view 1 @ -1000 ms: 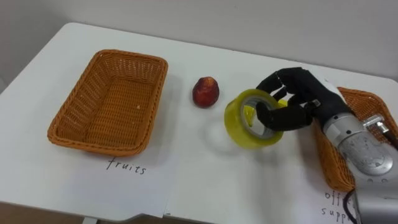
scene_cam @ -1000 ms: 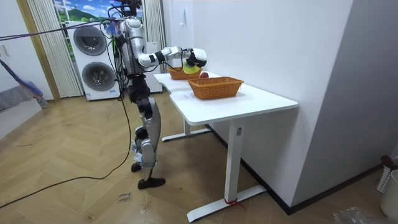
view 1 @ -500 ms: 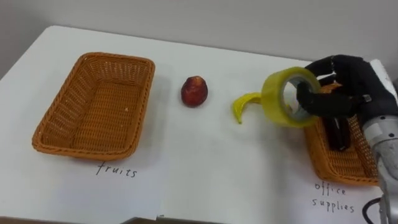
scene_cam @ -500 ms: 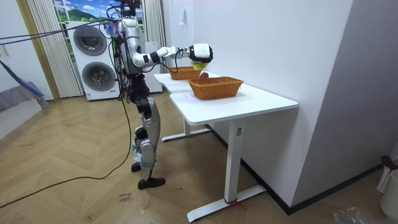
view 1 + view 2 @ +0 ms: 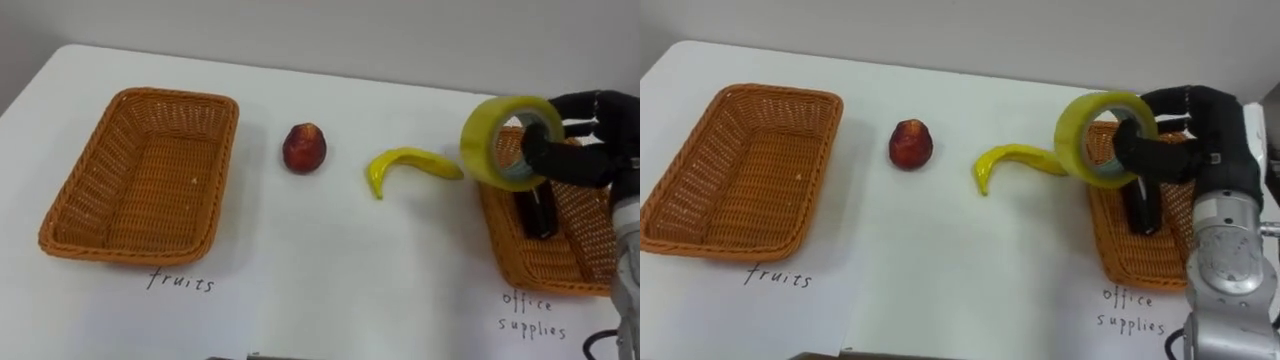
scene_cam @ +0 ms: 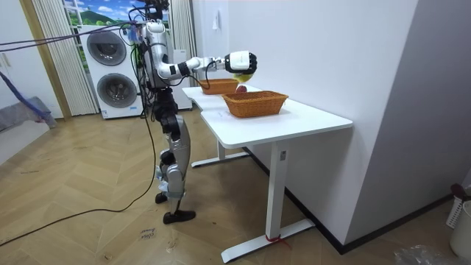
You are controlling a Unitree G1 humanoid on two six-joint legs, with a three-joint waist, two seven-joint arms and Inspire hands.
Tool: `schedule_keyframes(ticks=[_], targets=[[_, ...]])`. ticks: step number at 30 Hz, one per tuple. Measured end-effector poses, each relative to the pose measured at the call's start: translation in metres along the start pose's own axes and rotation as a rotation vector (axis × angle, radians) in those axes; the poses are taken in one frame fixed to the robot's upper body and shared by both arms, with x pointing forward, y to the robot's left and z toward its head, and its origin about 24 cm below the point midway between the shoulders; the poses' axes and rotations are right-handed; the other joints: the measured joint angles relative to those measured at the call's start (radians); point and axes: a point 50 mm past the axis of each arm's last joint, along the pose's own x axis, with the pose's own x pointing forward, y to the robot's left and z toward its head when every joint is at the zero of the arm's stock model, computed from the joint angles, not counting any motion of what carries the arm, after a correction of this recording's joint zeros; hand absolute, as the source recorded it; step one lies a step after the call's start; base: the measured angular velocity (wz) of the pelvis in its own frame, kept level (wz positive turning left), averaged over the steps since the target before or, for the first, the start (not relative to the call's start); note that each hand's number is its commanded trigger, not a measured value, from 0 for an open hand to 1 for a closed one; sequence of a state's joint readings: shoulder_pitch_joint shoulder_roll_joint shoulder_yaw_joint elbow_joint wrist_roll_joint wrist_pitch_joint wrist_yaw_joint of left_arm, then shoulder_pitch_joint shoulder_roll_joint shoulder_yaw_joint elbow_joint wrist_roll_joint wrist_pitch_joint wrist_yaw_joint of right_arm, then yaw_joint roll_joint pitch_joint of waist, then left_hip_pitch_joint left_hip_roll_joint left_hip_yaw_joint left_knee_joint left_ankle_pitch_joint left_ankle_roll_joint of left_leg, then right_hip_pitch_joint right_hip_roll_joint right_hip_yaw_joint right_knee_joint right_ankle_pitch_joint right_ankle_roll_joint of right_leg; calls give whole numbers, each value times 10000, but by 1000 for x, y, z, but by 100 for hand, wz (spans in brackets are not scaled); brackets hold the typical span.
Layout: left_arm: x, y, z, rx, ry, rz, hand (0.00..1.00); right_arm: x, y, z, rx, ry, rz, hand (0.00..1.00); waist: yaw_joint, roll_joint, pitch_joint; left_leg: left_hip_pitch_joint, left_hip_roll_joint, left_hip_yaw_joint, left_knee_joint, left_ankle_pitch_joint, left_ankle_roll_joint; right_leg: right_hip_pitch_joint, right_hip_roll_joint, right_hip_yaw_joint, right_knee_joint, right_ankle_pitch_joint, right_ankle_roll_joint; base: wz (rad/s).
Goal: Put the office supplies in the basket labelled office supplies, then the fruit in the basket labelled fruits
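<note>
The white table (image 5: 330, 260) takes up the eye views from edge to edge. In the room view the robot stands upright on the wood floor at the table's far end, on the room view's left, with two stacked washing machines (image 6: 110, 70) behind it.

At the left of the eye views lies the fruit basket (image 5: 223, 170), a shallow wicker tray holding nothing. At the right edge lies the office supplies basket (image 5: 505, 245), of the same weave and cut off by the frame.

The right arm comes in from the lower right. The right hand (image 5: 1200, 130) is held up in the air above the left part of the office supplies basket. Its dark fingers are curled through and around the tape roll (image 5: 478, 150), with the thumb across the roll's open middle, so the hand is clamped on it. The yellow roll stands on edge, its hole facing the camera, lifted clear of the table and hanging over the basket's left rim. In the room view the same hand (image 6: 241, 62) shows out over the table with yellow beneath it.

The banana (image 5: 400, 162) lies on the bare table just left of the roll, curved, its right tip near the basket's corner. The red fruit (image 5: 303, 148) sits well left of it, between banana and fruit basket, touching neither.

A small dark object (image 5: 540, 212) lies inside the office supplies basket below the roll; I cannot tell what it is. A handwritten label (image 5: 180, 283) sits below each basket.
</note>
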State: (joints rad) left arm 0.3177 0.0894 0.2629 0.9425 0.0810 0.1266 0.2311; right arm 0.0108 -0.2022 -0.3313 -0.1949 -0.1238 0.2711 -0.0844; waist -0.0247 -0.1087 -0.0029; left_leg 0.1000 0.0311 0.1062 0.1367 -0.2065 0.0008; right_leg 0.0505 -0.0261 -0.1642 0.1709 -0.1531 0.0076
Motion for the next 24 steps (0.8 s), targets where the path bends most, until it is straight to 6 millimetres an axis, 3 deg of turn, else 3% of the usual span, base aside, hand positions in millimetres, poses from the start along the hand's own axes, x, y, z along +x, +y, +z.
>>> schedule_keyframes(ticks=[9,16,24], targets=[[0,2,-3,-21,269,74,0,0,-19,-23,81,967,-1101,100,-157,49,-11,-2,11,1,-11,-1,-1,-10,10,-15,27,1,-1,0],[0,3,-3,-8,271,96,0,-1,-21,-25,-59,1059,-1377,100,-268,16,-28,3,13,8,-10,-1,-1,-11,14,-7,33,0,-1,0],[1,5,-3,-24,279,127,0,0,-24,-44,-317,1820,-1587,100,-285,-14,-32,7,14,20,-13,-1,-2,-11,14,10,31,1,-1,0]])
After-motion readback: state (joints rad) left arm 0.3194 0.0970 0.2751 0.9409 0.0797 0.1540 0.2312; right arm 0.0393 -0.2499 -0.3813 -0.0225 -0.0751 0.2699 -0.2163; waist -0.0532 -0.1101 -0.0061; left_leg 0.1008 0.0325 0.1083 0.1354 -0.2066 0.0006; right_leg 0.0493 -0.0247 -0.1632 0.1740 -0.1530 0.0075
